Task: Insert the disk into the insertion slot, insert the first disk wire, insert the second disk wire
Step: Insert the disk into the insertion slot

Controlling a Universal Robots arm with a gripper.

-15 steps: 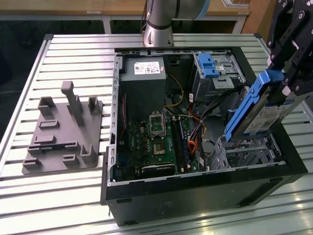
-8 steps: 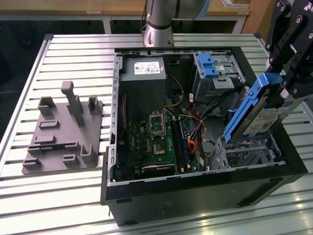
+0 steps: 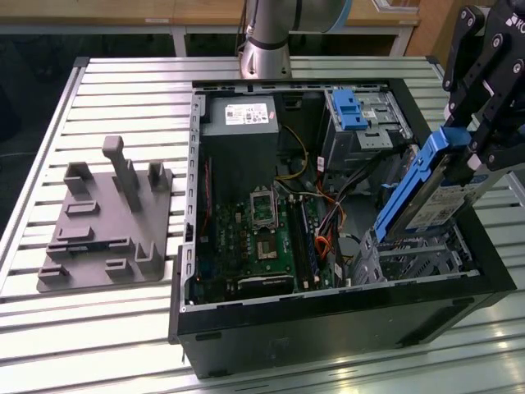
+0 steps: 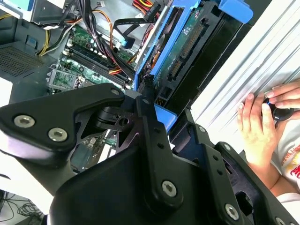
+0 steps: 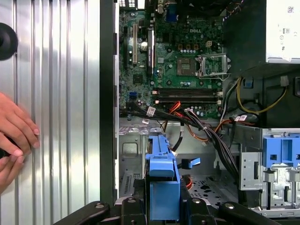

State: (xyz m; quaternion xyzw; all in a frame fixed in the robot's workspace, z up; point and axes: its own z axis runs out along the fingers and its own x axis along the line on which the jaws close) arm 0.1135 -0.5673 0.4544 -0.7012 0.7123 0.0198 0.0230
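The gripper [image 3: 466,148] clamps the disk [image 3: 426,193] by its blue frame, tilted, low end at the mouth of the slot [image 3: 414,256], so it may jam on the rim or snag the loose wires [image 3: 328,222] beside it

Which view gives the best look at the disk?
The exterior view: the disk shows nearly whole, tilted at the insertion slot. The second wrist view shows its circuit-board side; the first wrist view, its blue carrier's end.
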